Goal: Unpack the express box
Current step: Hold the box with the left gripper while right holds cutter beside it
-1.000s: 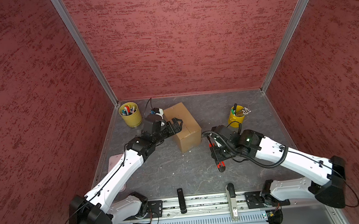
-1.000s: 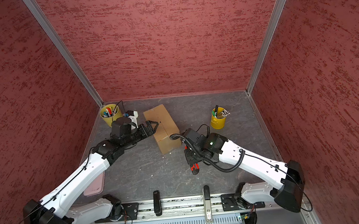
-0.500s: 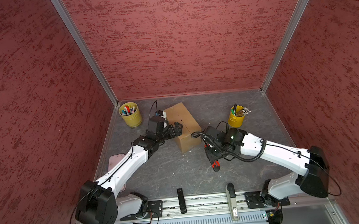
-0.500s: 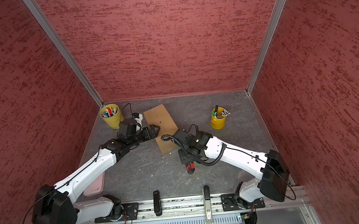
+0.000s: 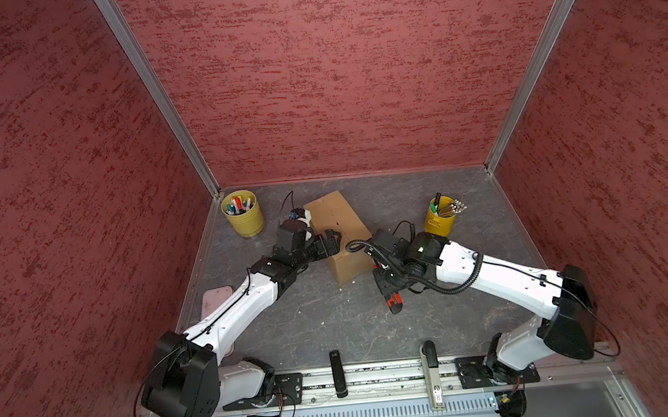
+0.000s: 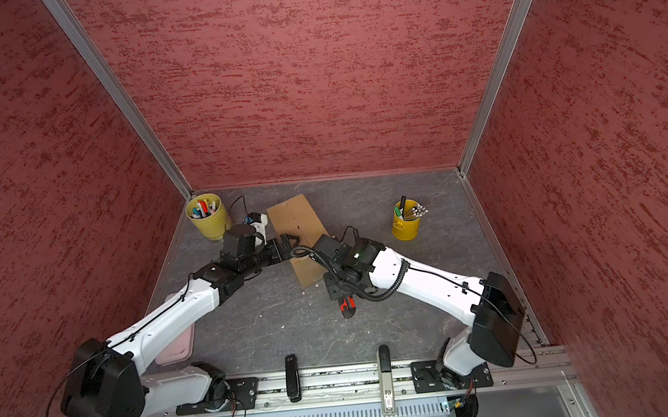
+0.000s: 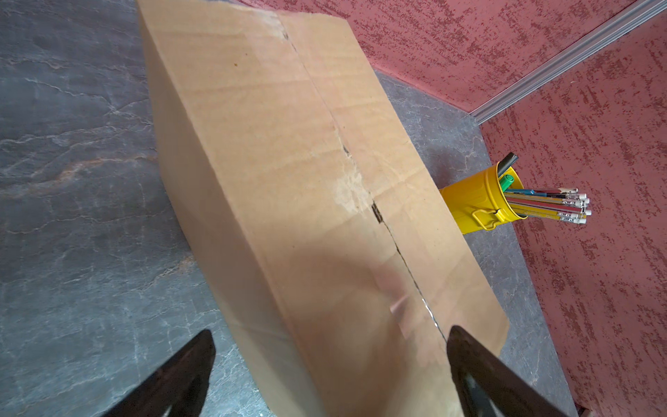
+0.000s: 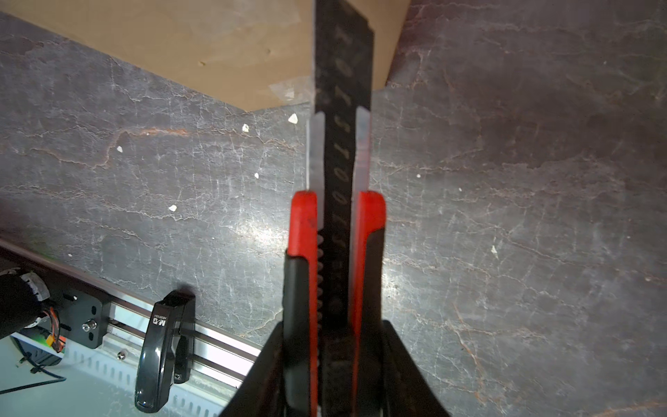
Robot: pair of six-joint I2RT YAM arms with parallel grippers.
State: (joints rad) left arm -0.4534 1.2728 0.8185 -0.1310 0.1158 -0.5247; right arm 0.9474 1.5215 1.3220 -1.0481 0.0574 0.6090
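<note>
My right gripper (image 8: 334,325) squeezes the red knife (image 8: 301,252). It has slid a little closer to the box (image 7: 270,162) than a second ago, so I think the cutting comes soon. My left gripper (image 7: 330,335) has its jaws spread wide over the box's near edge, much as before. The box has not moved. It sits at the back of the table (image 5: 335,326), flaps down, between the marker cup (image 5: 243,218) and the pencil cup (image 5: 440,218).
</note>
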